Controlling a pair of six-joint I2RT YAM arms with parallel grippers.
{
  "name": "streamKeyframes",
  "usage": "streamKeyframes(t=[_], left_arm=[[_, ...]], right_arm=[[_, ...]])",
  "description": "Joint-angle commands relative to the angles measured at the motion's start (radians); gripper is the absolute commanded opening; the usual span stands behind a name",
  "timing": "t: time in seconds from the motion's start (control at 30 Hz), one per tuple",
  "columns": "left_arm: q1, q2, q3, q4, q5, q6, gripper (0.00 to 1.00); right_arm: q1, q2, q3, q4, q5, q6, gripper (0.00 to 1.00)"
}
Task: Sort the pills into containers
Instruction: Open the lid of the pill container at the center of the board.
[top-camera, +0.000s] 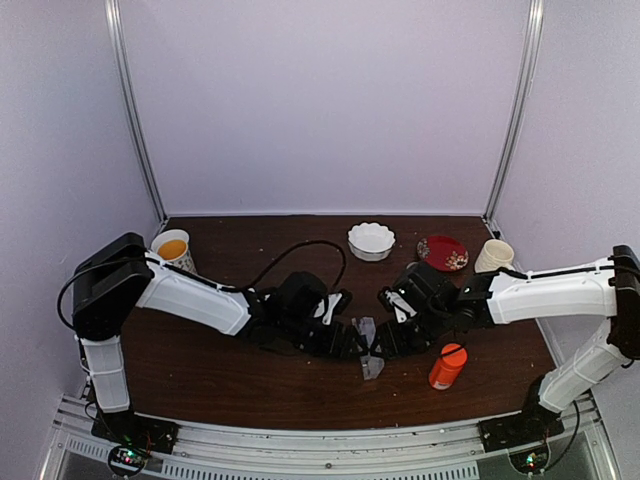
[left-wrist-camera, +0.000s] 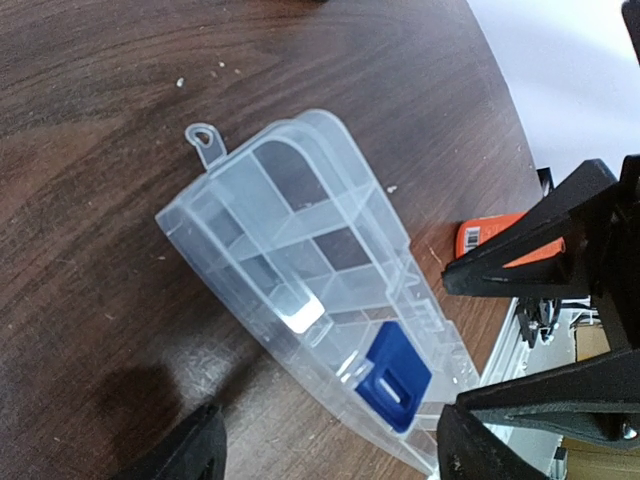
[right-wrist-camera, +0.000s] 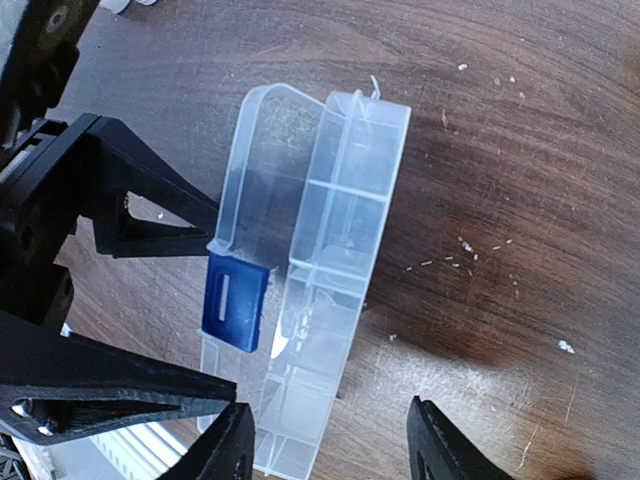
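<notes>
The clear compartment box (top-camera: 370, 364) lies on the brown table between both arms; its lid is lifted partway and carries a blue latch (left-wrist-camera: 400, 378). My left gripper (left-wrist-camera: 330, 450) is open, and the latch end of the box (left-wrist-camera: 290, 250) lies between its fingers. My right gripper (right-wrist-camera: 325, 445) is open too, straddling the near end of the box (right-wrist-camera: 340, 230). One left fingertip (right-wrist-camera: 205, 238) rests against the lid's edge by the latch (right-wrist-camera: 235, 300). A small pale piece, perhaps a pill, lies inside the box, too small to make out.
An orange bottle (top-camera: 447, 366) stands just right of the right gripper, near the front edge. At the back are a white scalloped bowl (top-camera: 371, 240), a beige cup (top-camera: 493, 256) and a cup of orange liquid (top-camera: 172, 248). Whitish flecks (right-wrist-camera: 460, 262) dot the wood.
</notes>
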Motion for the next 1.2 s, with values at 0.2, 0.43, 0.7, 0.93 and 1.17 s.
streamKeyframes(t=[0.2,0.43,0.7,0.93,1.17], left_arm=[[-0.006,0.007,0.032,-0.143,-0.048,0.058,0.65],[-0.004,-0.001,-0.003,-0.136,-0.028,0.043,0.46],[-0.002,0.007,-0.012,-0.098,-0.012,0.023,0.4],[0.002,0.028,-0.015,-0.1,-0.029,0.013,0.4],[0.002,0.033,0.011,-0.2,-0.076,0.048,0.41]], right_arm=[[0.004,-0.001,-0.023,-0.009,0.035,-0.015,0.52],[-0.004,-0.008,-0.028,-0.05,0.095,-0.029,0.38],[-0.018,-0.016,-0.041,-0.043,0.121,-0.036,0.37],[-0.024,-0.01,-0.036,-0.079,0.204,-0.07,0.49],[-0.024,0.037,-0.023,-0.084,0.239,-0.089,0.48]])
